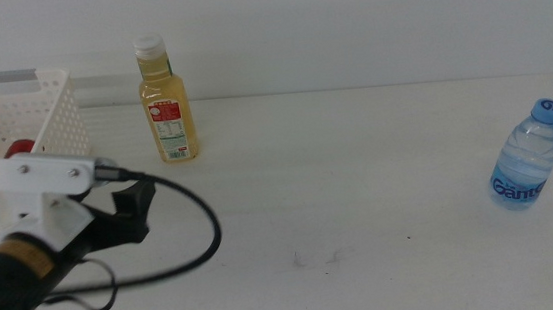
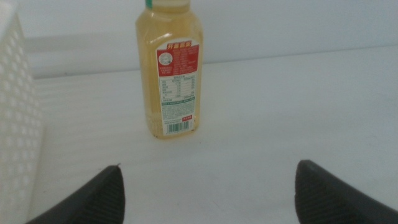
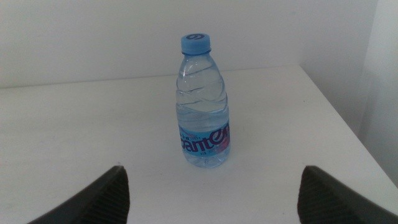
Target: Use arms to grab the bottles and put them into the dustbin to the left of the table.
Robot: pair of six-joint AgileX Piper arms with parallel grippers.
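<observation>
- i read "ganten" on the water bottle, upright at the worktop's right edge; my right gripper gapes wide before it.
- yellow-liquid bottle stands upright at the back beside the dustbin; its red-white label print is unreadable.
- left gripper spread wide, aimed at it.

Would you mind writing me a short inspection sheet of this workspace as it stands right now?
Surface: white table, a few small dark scuff marks near the front.
Job's things: yellow bottle upright beside the white dustbin; water bottle upright at the far right; something red lies inside the dustbin.
Clutter: nothing seen.
Grippers: left gripper open, facing the yellow bottle, not touching it; right gripper open, facing the water bottle, out of the middle view.
Cables: black cable loops from the left arm over the table.
Surroundings: plain white wall behind.
</observation>
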